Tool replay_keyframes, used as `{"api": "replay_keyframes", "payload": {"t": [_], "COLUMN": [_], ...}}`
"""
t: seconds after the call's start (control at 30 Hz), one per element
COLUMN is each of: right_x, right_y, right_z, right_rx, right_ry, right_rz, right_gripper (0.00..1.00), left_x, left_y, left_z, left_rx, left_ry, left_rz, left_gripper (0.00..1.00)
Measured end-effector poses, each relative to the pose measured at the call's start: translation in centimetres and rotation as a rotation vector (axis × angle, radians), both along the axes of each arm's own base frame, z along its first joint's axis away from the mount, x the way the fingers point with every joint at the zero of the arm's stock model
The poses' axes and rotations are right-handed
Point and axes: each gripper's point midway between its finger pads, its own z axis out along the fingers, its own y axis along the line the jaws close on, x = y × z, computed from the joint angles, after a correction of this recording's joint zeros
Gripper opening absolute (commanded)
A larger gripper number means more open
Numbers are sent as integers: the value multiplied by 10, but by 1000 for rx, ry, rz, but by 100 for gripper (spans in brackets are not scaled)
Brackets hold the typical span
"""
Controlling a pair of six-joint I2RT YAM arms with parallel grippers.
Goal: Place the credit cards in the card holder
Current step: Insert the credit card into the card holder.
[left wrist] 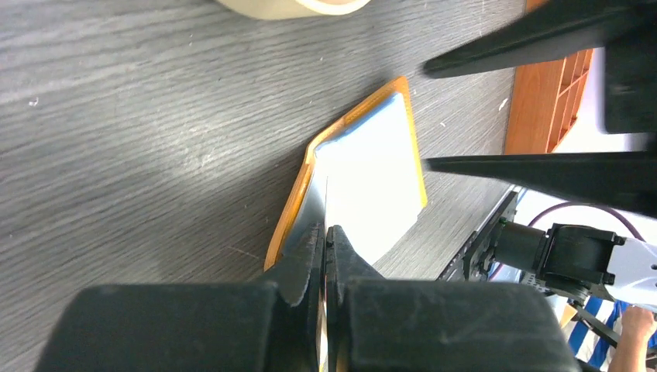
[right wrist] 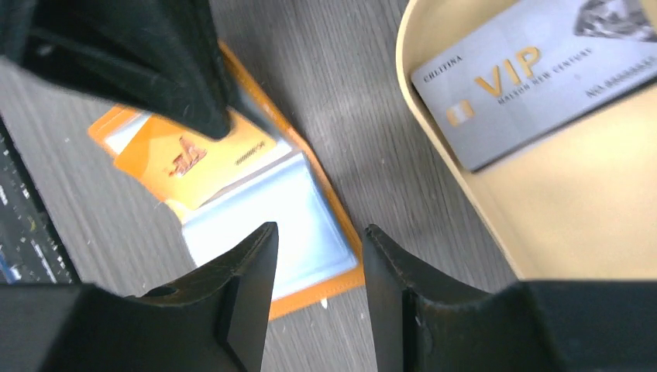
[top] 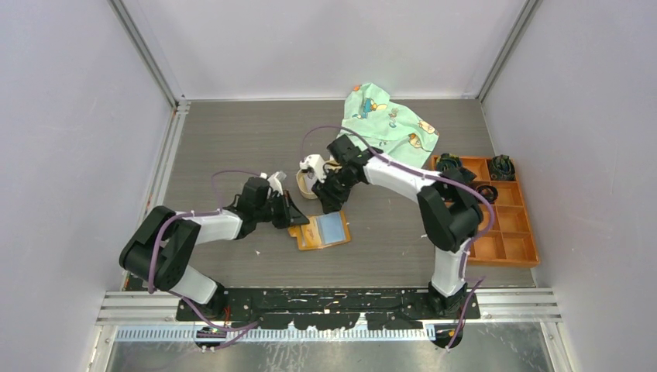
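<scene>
The card holder [top: 329, 229] lies open on the table, orange with light-blue clear sleeves; it also shows in the left wrist view [left wrist: 372, 170] and the right wrist view [right wrist: 302, 205]. My left gripper [top: 297, 219] [left wrist: 326, 230] is shut on a thin orange card [right wrist: 194, 159], seen edge-on, at the holder's left end. My right gripper [top: 335, 203] [right wrist: 318, 232] is open and empty, hovering just above the holder's right edge. A silver "VIP" credit card [right wrist: 527, 77] lies in the oval tan tray [top: 308, 186] [right wrist: 589, 201] just behind the holder.
A green patterned cloth [top: 387, 120] lies at the back. A large orange compartment box [top: 507, 232] with black parts stands at the right. The right gripper's fingers [left wrist: 542, 170] hang close over the holder, near my left gripper.
</scene>
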Motion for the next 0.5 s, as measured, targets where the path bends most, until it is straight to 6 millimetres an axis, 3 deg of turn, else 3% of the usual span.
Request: {"api": "replay_keyframes", "payload": {"t": [0.07, 0.2, 0.37, 0.5], "right_x": [0, -25, -59, -69], "right_y": [-5, -35, -62, -66], "right_z": [15, 31, 9, -10], "right_rx": [35, 66, 27, 5], "right_ry": [-31, -120, -155, -143], "right_rz": [8, 116, 284, 351], "right_gripper": [52, 55, 55, 55], "left_x": [-3, -2, 0, -1], "left_y": [1, 0, -1, -1], "left_z": [-3, -1, 2, 1], "left_rx": [-2, -20, -48, -60], "left_ry": [14, 21, 18, 24], "left_rz": [10, 29, 47, 58], "left_gripper": [0, 0, 0, 0]}}
